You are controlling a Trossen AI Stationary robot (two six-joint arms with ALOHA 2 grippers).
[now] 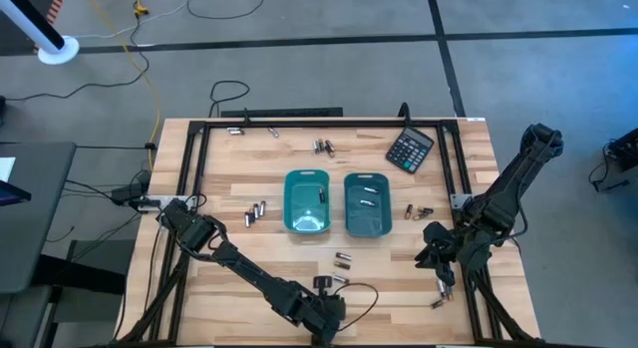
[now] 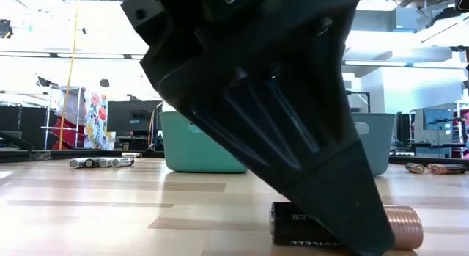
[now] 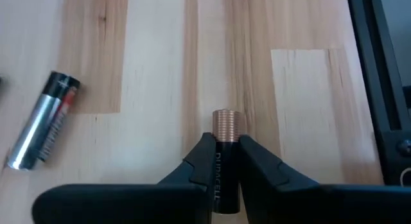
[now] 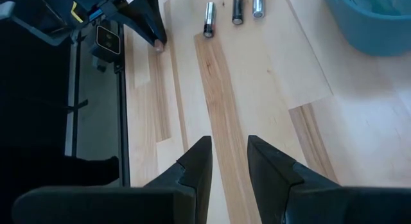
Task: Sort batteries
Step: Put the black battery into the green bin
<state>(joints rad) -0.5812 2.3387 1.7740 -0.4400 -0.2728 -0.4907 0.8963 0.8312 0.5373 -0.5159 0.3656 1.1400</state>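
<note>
Near the table's front edge, my left gripper [image 3: 225, 147] is shut on a black battery with a coppery end [image 3: 225, 124], the same battery [image 2: 308, 227] that lies on the wood in the low view. A silvery battery [image 3: 42, 131] lies loose close by. Two teal trays [image 1: 306, 178] [image 1: 366, 178] stand mid-table, each with batteries inside. Other batteries lie in small groups [image 1: 256, 212] [image 1: 321, 146] [image 1: 344, 258] [image 1: 419, 212]. My right gripper [image 4: 229, 153] hangs open over bare wood at the right side, with nothing between its fingers. My left gripper pinches the battery's black body [image 3: 225, 179] between its two fingers, which lie along the battery. The coppery end sticks out past the fingertips. The fingers [image 2: 344, 205] come slanting down from above. The battery lies level on the table.
A black calculator [image 1: 410, 149] sits at the far right. A few batteries lie near the right front corner, below my right gripper. A dark frame runs along the table's far, left and right sides. Bare wood lies in front of the trays.
</note>
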